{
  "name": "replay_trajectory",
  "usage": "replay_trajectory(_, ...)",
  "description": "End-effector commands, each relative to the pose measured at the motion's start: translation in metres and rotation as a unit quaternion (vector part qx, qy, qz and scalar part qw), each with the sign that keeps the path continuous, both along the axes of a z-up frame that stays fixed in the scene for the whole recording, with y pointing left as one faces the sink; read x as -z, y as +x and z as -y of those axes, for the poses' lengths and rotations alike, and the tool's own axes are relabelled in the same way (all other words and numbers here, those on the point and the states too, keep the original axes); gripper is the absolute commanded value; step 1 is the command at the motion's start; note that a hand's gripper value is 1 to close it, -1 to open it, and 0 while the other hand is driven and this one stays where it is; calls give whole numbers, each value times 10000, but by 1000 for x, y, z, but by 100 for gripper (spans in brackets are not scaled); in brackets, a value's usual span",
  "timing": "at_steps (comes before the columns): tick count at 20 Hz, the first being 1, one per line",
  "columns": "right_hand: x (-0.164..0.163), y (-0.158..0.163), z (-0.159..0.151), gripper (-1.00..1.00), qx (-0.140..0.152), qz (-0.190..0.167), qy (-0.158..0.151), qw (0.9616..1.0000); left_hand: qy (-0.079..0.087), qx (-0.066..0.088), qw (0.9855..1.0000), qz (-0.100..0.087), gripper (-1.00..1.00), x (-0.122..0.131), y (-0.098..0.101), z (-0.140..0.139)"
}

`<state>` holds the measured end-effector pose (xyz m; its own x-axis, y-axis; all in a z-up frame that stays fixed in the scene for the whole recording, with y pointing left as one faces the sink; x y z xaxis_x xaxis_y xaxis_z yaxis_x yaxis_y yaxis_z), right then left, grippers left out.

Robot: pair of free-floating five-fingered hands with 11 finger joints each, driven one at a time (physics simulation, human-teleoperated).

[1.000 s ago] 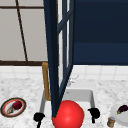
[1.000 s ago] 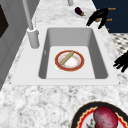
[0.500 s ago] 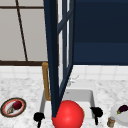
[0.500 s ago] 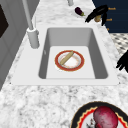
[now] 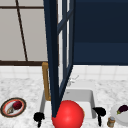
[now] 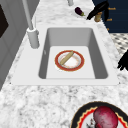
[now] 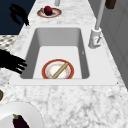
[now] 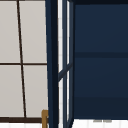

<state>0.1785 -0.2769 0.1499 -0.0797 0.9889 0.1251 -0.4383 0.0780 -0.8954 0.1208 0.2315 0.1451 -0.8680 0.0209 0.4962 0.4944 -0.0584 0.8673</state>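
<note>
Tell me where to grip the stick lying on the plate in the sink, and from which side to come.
Take the stick near its middle, coming straight down from above. It lies diagonally across the red-rimmed plate on the sink floor, so the basin walls likely block a sideways approach. Probably pinch across its narrow width, where both long sides are free.

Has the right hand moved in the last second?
Yes, slightly. In the left side view the right hand now sits a little farther from the sink, over by the small jar; before, it hung closer to the sink's far corner.
</note>
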Motion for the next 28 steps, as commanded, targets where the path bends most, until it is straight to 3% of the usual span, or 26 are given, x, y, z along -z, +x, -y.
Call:
replay_trajectory(1,-10,-2,14,-100,-71,-244,0,9997,0,0,10000,0,0,0,0,0)
replay_trajectory(20,-53,-48,80,-100,-81,-754,17,9971,-6,-12,10000,14,0,0,0,0)
replay_trajectory(28,-38,-29,106,-100,-308,-1119,33,9932,-6,-14,10000,15,0,0,0,0)
